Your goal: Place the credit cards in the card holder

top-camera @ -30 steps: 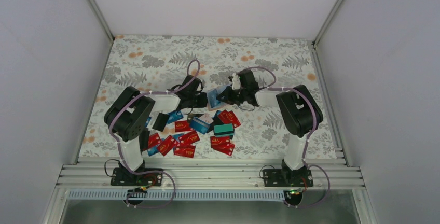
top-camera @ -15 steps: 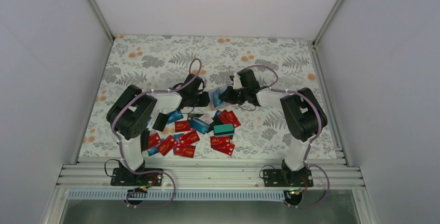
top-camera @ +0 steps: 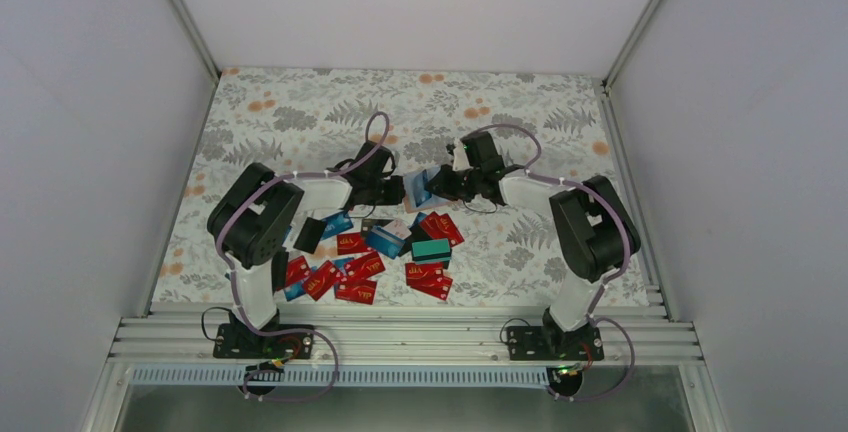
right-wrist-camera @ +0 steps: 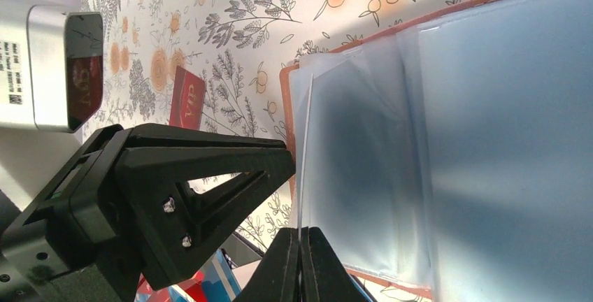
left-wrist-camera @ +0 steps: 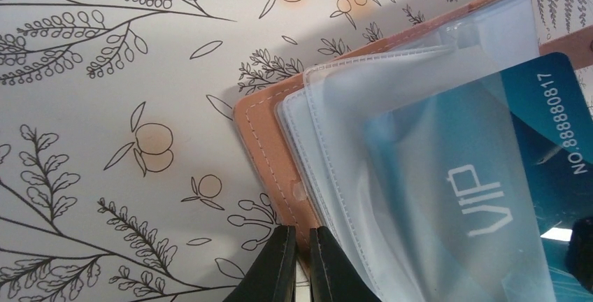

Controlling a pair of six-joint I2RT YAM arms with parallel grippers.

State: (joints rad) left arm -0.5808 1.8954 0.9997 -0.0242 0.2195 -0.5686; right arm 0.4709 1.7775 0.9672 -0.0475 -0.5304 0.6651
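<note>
Now the left gripper (left-wrist-camera: 301, 268) pinches the tan edge of the card holder (left-wrist-camera: 260, 141), jaws nearly closed; the right gripper (right-wrist-camera: 301, 260) clamps a blue card (left-wrist-camera: 503, 176) partly inside a clear sleeve (left-wrist-camera: 391, 106).

the top view is evenly and softly lit from above, its white walls (top-camera: 80, 152) slightly washed out, shadows faint, and everything a little soft, so small print on the credit cards (top-camera: 360, 265) is unreadable. the left wrist view is warm and bright: the card holder (left-wrist-camera: 262, 134) casts a grey shadow at 11 o'clock onto the tablecloth (left-wrist-camera: 105, 71), its clear sleeves (left-wrist-camera: 349, 127) show milky glare, and the blue card (left-wrist-camera: 552, 127) is sharp, while the left gripper (left-wrist-camera: 301, 235) at 6 o'clock is blurred. the right wrist view is cooler and bluer, with hazy sleeves, a dark shadow patch at centre, and the right gripper (right-wrist-camera: 301, 235) soft at 6 o'clock.
</note>
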